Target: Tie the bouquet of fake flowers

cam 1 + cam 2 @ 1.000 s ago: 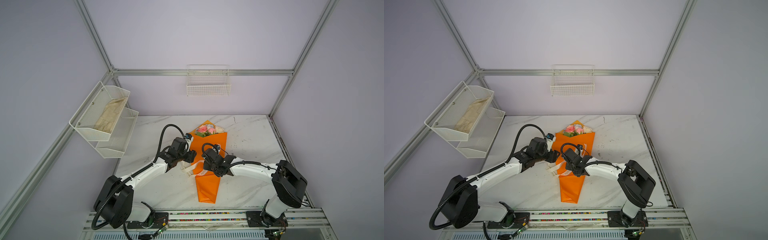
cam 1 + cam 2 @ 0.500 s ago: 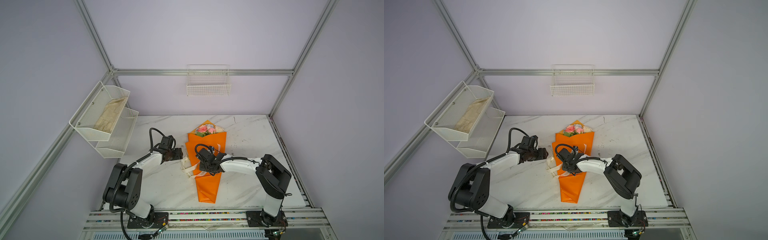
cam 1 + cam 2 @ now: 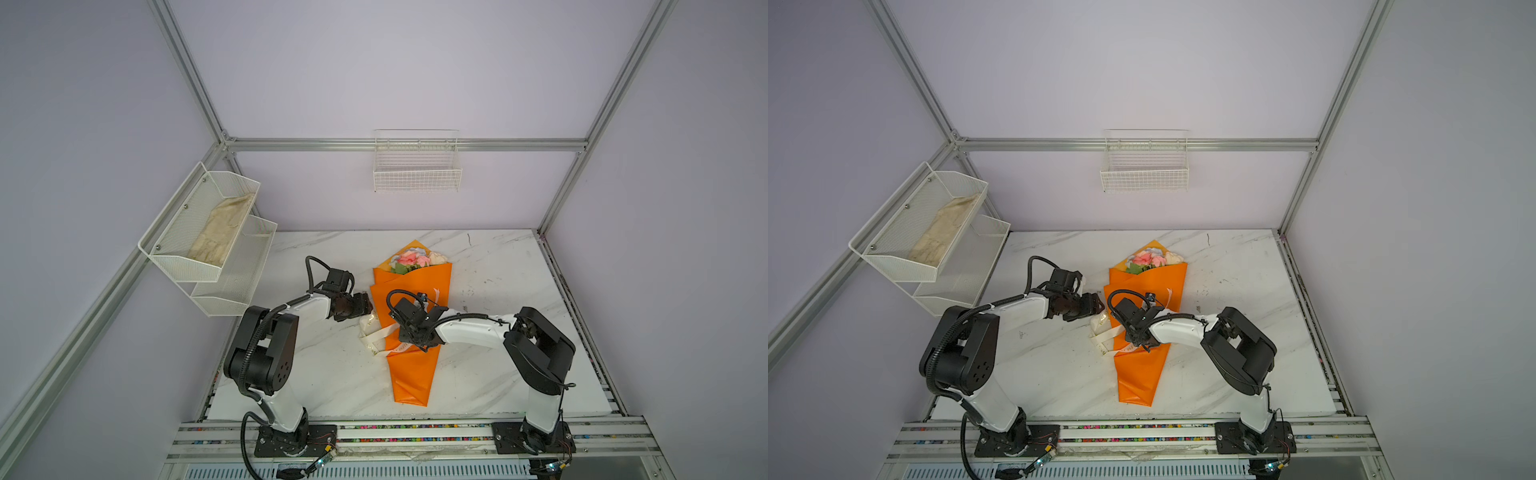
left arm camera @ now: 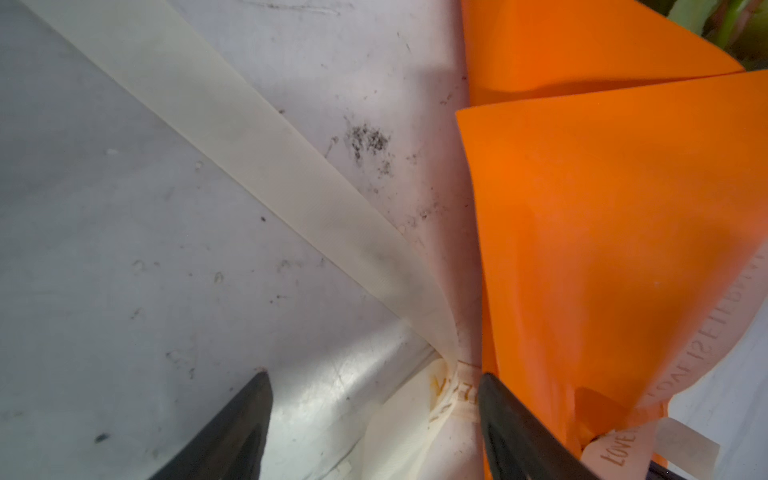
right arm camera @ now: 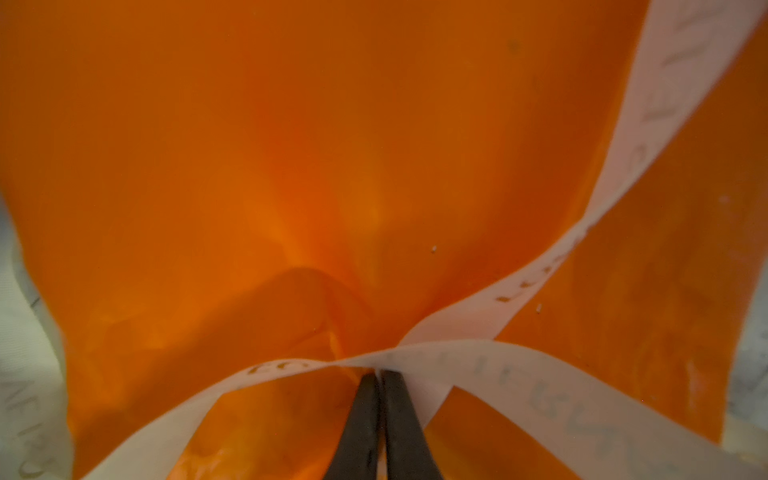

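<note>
The white marble table (image 3: 498, 270) bears the bouquet of fake flowers (image 3: 411, 365) at its middle. It lies flat with its long axis running front to back, blooms toward the back wall and the orange paper's narrow tip toward the arm bases. Well left of the bouquet, a two-tier mesh rack (image 3: 183, 266) hangs on the side wall, a crumpled cream cloth (image 3: 220, 228) in its upper tier. Beyond the blooms a wire basket (image 3: 417, 180) hangs on the back wall. A cream lettered ribbon (image 3: 376, 332) crosses the bouquet's waist and bunches at its left edge. The left claw (image 4: 372, 376), just left of the bouquet, stands apart around that bunch. The right claw (image 5: 379, 376), over the waist, is pressed together at the ribbon's crossing; whether it pinches ribbon I cannot tell.
</note>
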`<state>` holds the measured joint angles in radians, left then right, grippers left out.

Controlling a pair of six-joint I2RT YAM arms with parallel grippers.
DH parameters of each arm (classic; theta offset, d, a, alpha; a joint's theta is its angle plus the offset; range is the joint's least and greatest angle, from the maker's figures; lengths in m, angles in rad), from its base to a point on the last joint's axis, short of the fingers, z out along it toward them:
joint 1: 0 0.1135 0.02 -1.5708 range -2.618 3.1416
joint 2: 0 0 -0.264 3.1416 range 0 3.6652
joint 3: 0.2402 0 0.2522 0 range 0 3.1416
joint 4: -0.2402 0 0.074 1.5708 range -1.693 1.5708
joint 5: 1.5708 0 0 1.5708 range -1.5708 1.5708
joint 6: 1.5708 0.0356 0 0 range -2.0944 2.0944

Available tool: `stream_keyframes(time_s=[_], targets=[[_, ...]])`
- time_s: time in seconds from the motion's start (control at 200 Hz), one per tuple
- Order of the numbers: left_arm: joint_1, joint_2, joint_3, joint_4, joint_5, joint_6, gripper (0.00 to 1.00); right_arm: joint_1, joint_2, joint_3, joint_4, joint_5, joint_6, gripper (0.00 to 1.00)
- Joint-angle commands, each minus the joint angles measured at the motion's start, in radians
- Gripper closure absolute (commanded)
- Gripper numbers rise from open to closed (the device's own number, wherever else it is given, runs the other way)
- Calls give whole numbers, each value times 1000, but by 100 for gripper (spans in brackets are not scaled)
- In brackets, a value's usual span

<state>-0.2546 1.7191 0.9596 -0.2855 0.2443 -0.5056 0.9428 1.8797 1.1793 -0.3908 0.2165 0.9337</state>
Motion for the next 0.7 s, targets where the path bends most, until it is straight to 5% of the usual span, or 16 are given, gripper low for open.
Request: stream_keyframes(time_s=[0.0,0.515,0.695], targets=[[2,10,51,-20,33,-9,23,6,-8,-37,-22,-2,14,100],[2,23,56,-22,27,-25,29,5,-187,-81,-28,-102,-12,100],[-7,37,76,-29,18,-28,39,6,-189,-90,-10,-123,-28,100]])
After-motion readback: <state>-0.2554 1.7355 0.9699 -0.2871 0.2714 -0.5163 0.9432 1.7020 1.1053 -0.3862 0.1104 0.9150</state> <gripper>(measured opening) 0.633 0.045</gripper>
